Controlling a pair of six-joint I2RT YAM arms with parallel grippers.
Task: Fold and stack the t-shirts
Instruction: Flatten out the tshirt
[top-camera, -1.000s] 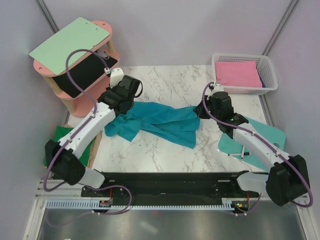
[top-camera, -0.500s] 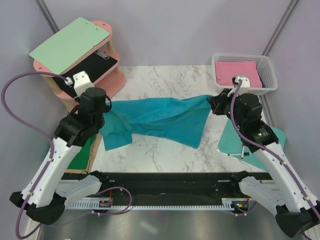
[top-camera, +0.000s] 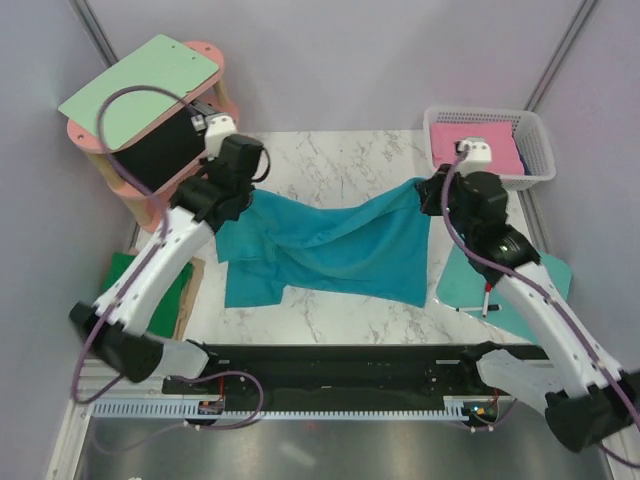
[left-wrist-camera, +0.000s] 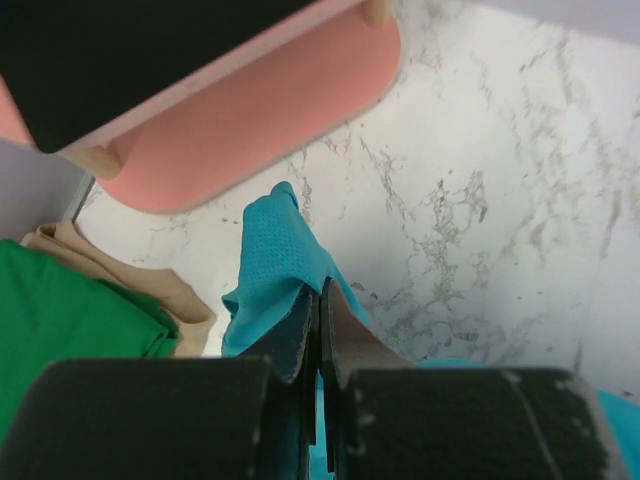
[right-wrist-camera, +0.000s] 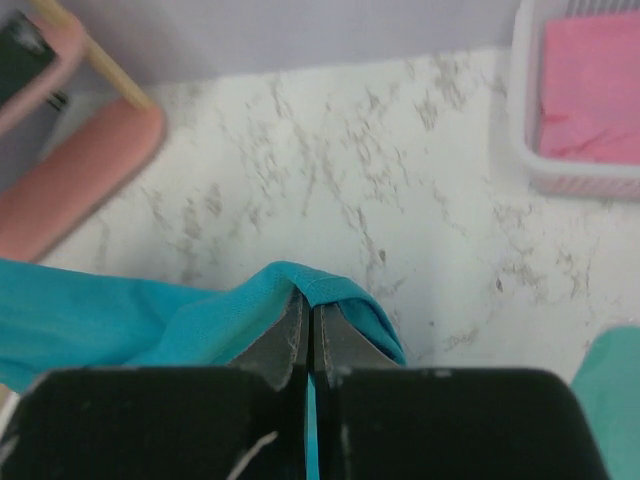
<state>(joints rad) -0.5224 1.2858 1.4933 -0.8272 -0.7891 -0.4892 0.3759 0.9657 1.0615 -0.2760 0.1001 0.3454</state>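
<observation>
white marble table (top-camera: 340, 165) under a teal t-shirt (top-camera: 330, 250), a white basket (top-camera: 490, 181), a teal board (top-camera: 455, 283)

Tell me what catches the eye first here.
A teal shirt is stretched across the middle of the marble table, one end pinched in the left gripper and the other in the right gripper. At far left a mint board tops a pink shelf. At far right a white basket holds pink cloth.
</observation>
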